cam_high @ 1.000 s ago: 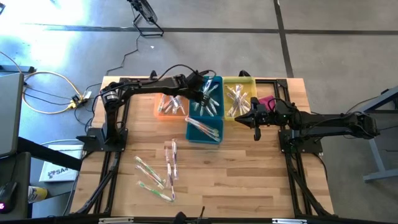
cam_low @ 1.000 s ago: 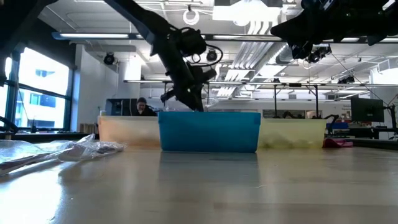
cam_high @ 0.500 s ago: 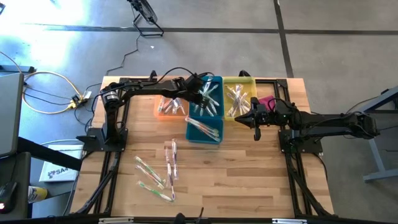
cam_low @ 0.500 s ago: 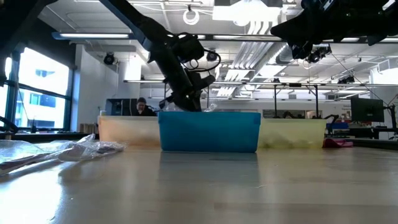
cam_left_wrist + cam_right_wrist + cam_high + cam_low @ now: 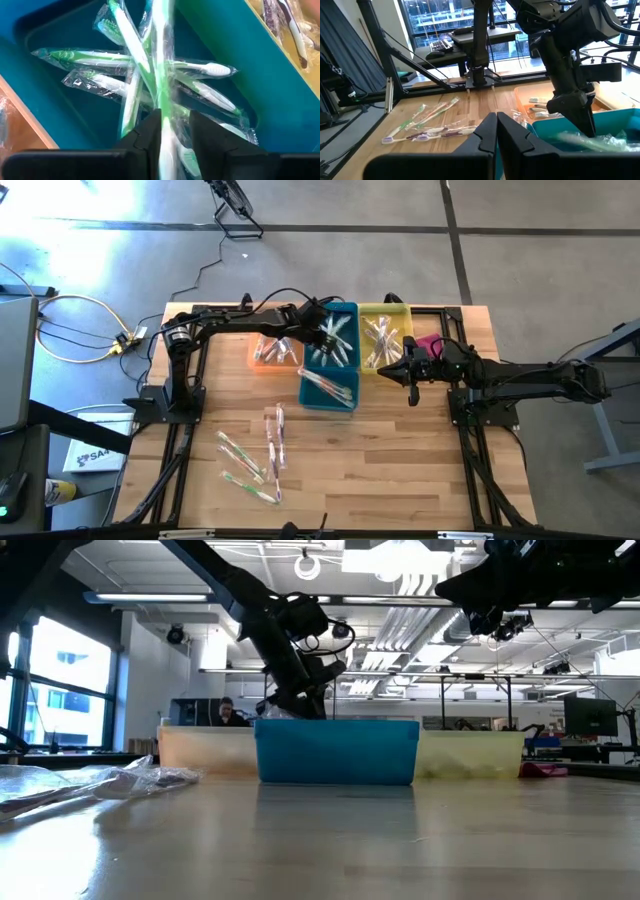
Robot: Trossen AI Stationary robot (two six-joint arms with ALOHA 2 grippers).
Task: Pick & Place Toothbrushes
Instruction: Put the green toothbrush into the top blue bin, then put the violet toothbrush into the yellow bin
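Observation:
My left gripper (image 5: 175,115) reaches slanting down into the blue bin (image 5: 345,395), open. A green toothbrush in a clear wrapper (image 5: 162,60) runs out from between its fingers onto several other wrapped green toothbrushes (image 5: 100,57) in the bin. A few more wrapped toothbrushes lie in the bin's near part. Several toothbrushes (image 5: 255,455) lie loose on the wooden table, near left. My right gripper (image 5: 496,120) hangs shut in the air beside the yellow bin (image 5: 400,308), holding nothing. My left gripper has the green toothbrush's handle (image 5: 165,135) lying along the inner side of one finger (image 5: 150,130), and a gap shows to the other finger (image 5: 200,132). The fingers slant down from the table's left and run along the brush. Its far end rests on the pile in the bin.
An orange bin (image 5: 252,352) with a few toothbrushes stands left of the blue one. The yellow bin on the right holds several. A pink cloth (image 5: 428,341) lies beside the yellow bin. Black arm frames run along both table sides. A person sits far behind (image 5: 228,712).
My left gripper has sunk a little into the blue bin with the green toothbrush, then kept still.

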